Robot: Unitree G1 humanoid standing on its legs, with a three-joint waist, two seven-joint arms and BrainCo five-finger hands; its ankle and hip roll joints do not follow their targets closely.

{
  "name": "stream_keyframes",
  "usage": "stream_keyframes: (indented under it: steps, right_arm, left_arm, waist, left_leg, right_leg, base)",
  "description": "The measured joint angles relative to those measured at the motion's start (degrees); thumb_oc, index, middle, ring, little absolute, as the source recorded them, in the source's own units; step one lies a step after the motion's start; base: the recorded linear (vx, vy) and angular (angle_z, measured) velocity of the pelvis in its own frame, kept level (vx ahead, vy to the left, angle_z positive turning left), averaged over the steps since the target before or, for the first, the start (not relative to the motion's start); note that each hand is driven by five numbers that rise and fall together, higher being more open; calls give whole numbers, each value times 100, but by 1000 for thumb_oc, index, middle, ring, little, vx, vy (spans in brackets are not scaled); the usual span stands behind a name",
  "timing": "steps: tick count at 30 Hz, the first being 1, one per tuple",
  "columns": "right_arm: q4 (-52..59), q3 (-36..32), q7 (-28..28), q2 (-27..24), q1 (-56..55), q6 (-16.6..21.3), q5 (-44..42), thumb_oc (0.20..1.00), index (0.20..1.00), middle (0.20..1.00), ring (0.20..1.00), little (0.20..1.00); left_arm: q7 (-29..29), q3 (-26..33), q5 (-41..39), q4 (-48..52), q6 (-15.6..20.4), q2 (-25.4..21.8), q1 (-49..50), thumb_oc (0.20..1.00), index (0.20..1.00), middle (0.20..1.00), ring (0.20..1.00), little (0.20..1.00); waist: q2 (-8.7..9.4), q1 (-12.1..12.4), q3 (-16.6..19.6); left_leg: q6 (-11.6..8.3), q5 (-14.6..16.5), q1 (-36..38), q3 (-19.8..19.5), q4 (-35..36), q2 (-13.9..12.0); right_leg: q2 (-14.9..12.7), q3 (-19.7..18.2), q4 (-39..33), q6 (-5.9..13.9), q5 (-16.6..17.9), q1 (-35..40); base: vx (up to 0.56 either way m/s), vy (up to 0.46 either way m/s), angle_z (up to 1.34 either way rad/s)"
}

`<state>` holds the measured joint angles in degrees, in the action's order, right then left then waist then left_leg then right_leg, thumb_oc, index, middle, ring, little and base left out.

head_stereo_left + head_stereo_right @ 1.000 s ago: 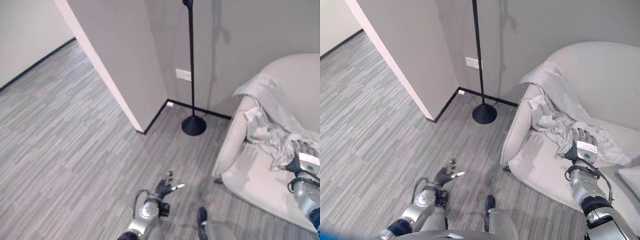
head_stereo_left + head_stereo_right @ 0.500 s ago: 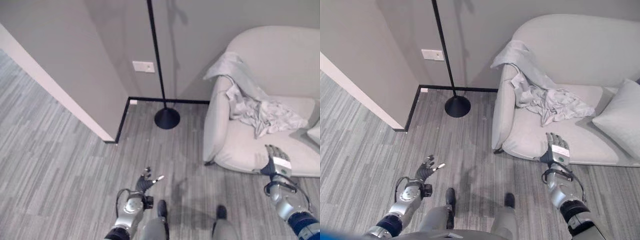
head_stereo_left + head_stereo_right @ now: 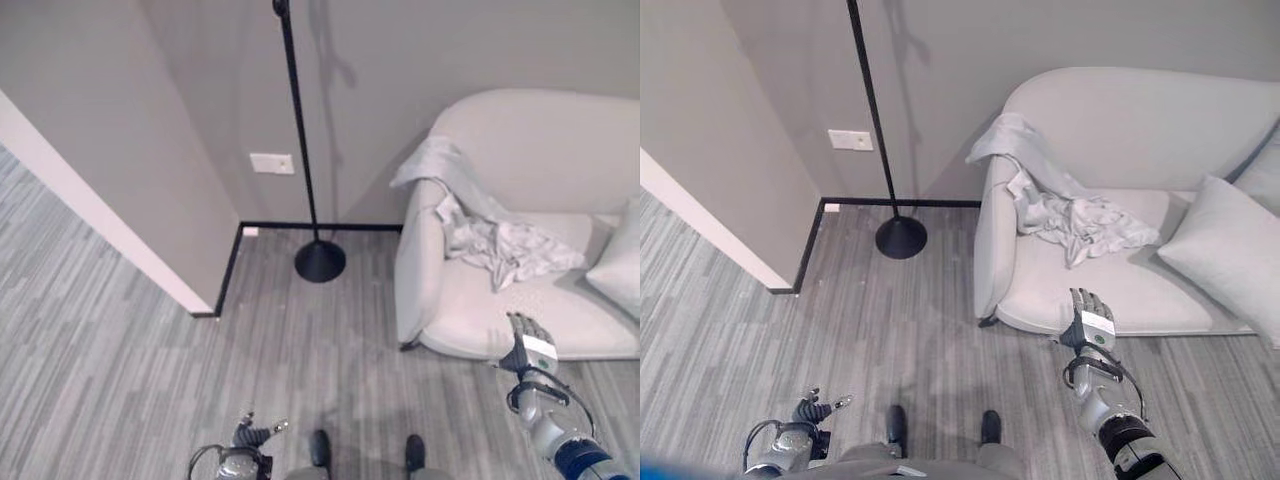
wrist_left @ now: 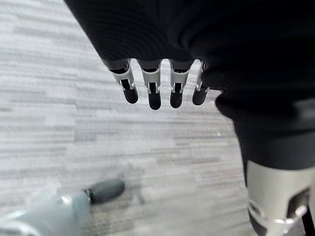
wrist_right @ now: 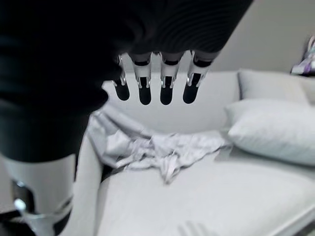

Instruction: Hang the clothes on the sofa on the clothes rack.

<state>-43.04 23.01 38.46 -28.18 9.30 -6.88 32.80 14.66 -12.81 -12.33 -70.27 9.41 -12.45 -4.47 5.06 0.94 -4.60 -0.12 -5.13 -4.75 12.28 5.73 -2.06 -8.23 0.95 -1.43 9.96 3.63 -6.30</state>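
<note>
Pale sofa (image 3: 1110, 285) fills the 2–3 o'clock part of the head view, backrest vs. grey wall (image 3: 970, 60). Striped grey carpet floor (image 3: 790, 330) takes the rest, w/ a wall corner jutting in at 9 o'clock. Clothes rack (image 3: 872, 120), a thin black pole on a round base, stands at 12 o'clock, just beside the sofa's arm, not touching. Light cushion (image 3: 1225, 265) leans at the 3 o'clock end of the seat. Clothes (image 3: 1065, 205), a crumpled pale grey garment, lie on the sofa: one part draped over the armrest, rest bunched on the seat; nothing on the rack. White wall socket (image 3: 850, 140) sits near the pole at 11 o'clock. Right hand (image 3: 1086, 321) at 5 o'clock, over the seat's front edge, fingers (image 5: 143, 83) straight & side by side, empty, apart from the clothes. Left hand (image 3: 810, 412) low at 7 o'clock over the floor, fingers (image 4: 154, 88) relaxed, loosely extended, holding nothing.
</note>
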Motion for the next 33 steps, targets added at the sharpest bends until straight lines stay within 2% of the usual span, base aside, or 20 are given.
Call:
stream_keyframes:
  steps: [3, 7, 11, 15, 19, 20, 21, 22, 23, 24, 25, 27, 28, 29, 31, 33]
  right_arm:
    - [7, -1, 15, -9, -3, -1, 41, 1000, 1000, 1000, 1000, 1000]
    - [16, 0, 17, -19, -26, -1, 98, 1000, 1000, 1000, 1000, 1000]
    - [165, 3, 16, -26, -59, -3, 101, 1000, 1000, 1000, 1000, 1000]
    - [258, -5, 82, -71, -179, 0, 99, 1000, 1000, 1000, 1000, 1000]
    - [457, 10, 193, -153, -391, 0, 112, 1000, 1000, 1000, 1000, 1000]
    - [458, 11, 228, -241, -452, 1, 123, 1000, 1000, 1000, 1000, 1000]
    - [448, 4, 229, -282, -415, -2, 130, 1000, 1000, 1000, 1000, 1000]
    - [438, 13, 227, -268, -305, -4, 230, 1000, 1000, 1000, 1000, 1000]
    - [452, 13, 227, -222, -276, 2, 281, 1000, 1000, 1000, 1000, 1000]
    - [452, 19, 236, -221, -285, -1, 334, 1000, 1000, 1000, 1000, 1000]
    - [452, 20, 252, -267, -308, -17, 336, 1000, 1000, 1000, 1000, 1000]
    - [457, 5, 259, -311, -293, -57, 333, 1000, 1000, 1000, 1000, 1000]
    - [462, 6, 259, -335, -294, -75, 333, 1000, 1000, 1000, 1000, 1000]
    - [473, 18, 259, -332, -295, -106, 332, 1000, 1000, 1000, 1000, 1000]
    - [560, 22, 262, -365, -291, -126, 332, 1000, 1000, 1000, 1000, 1000]
    - [565, 110, 272, -346, -251, -138, 333, 1000, 1000, 1000, 1000, 1000]
  left_arm:
    - [-3, -57, 1, 8, 2, 148, 24, 1000, 1000, 1000, 1000, 1000]
    - [-53, -260, 18, 7, -1, 245, 19, 1000, 1000, 1000, 1000, 1000]
    - [-117, -263, 23, 8, -4, 271, 26, 1000, 1000, 1000, 1000, 1000]
    - [-112, -249, 17, 26, -4, 374, 10, 1000, 1000, 1000, 1000, 1000]
    - [-45, -246, -33, 31, -2, 456, 15, 1000, 1000, 1000, 1000, 1000]
    - [7, -266, -45, 62, 2, 490, -38, 1000, 1000, 1000, 1000, 1000]
    - [17, -261, -56, 91, 6, 517, -56, 1000, 1000, 1000, 1000, 1000]
    - [29, -248, -89, 94, 21, 418, -182, 1000, 1000, 1000, 1000, 1000]
    - [32, -279, -102, 139, 35, 303, -254, 1000, 1000, 1000, 1000, 1000]
    - [39, -287, -122, 118, 8, 302, -218, 1000, 1000, 1000, 1000, 1000]
    - [57, -280, -279, 212, 8, 266, -205, 1000, 1000, 1000, 1000, 1000]
    - [75, -256, -489, 289, 22, 314, -208, 1000, 1000, 1000, 1000, 1000]
    - [76, -256, -696, 341, 80, 363, -209, 1000, 1000, 1000, 1000, 1000]
    - [77, -257, -806, 378, 112, 386, -183, 1000, 1000, 1000, 1000, 1000]
    - [76, -272, -964, 459, 153, 446, -130, 1000, 1000, 1000, 1000, 1000]
    - [77, -256, -1292, 440, 172, 595, -17, 1000, 1000, 1000, 1000, 1000]
  waist:
    - [14, -97, 61]
    - [-53, -146, 68]
    - [-215, -215, 58]
    - [-462, -225, 40]
    - [-642, -236, 2]
    - [-693, -230, -24]
    - [-680, -219, -103]
    - [-455, -150, -281]
    - [-182, -117, -354]
    - [-105, -94, -372]
    - [13, -46, -364]
    - [-33, -56, -342]
    - [-36, -54, -339]
    - [-36, -52, -338]
    - [-19, -24, -346]
    - [-207, 163, -322]
  left_leg:
    - [-70, 4, 51, 0, 0, -93]
    - [-125, 2, 169, -6, 0, -186]
    - [-153, 12, 200, -23, 0, -278]
    - [-238, -14, 218, -68, -33, -390]
    - [-435, 12, 265, -123, -189, -587]
    - [-558, 70, 102, -257, -542, -706]
    - [-662, 57, -42, -369, -816, -754]
    - [-885, -50, -607, -558, -1874, -757]
    - [-1079, -245, -868, -641, -2376, -648]
    - [-1128, -413, -909, -671, -2503, -644]
    - [-1064, -432, -876, -633, -2603, -543]
    - [-1009, -400, -749, -437, -2459, -427]
    - [-868, -292, -574, -359, -2078, -270]
    - [-875, -265, -466, -404, -1673, -182]
    - [-877, -264, -267, -666, -811, -39]
    - [-892, -263, -200, -1226, -90, -71]
  right_leg:
    - [94, 1, -72, 9, -9, 78]
    - [189, 1, -157, 1, -4, 223]
    - [274, 18, -143, -10, -27, 256]
    - [382, 39, -101, -106, -66, 281]
    - [574, 95, -3, -316, -154, 376]
    - [683, 167, 165, -547, -305, 362]
    - [733, 176, 369, -676, -411, 266]
    - [671, 208, 1309, -878, -797, -160]
    - [515, 116, 1650, -985, -1011, -345]
    - [459, 146, 1697, -1039, -1078, -308]
    - [410, 145, 1467, -1122, -1035, -118]
    - [417, 164, 1174, -1266, -946, 17]
    - [405, 152, 956, -1362, -882, 110]
    - [420, 141, 850, -1378, -848, 160]
    - [473, 24, 764, -1404, -736, 164]
    - [701, -171, 573, -1371, -647, 277]
  base:
    - [90, 4, -5]
    - [94, -30, -2]
    - [98, -57, -1]
    - [133, -98, 3]
    - [170, -158, 6]
    - [168, -273, 32]
    - [178, -264, 41]
    - [121, -132, 20]
    - [95, -62, 20]
    - [155, -44, 9]
    - [151, -44, 11]
    - [157, 5, 3]
    - [159, 26, 6]
    - [175, 39, 5]
    - [222, 32, -7]
    - [300, 30, -28]
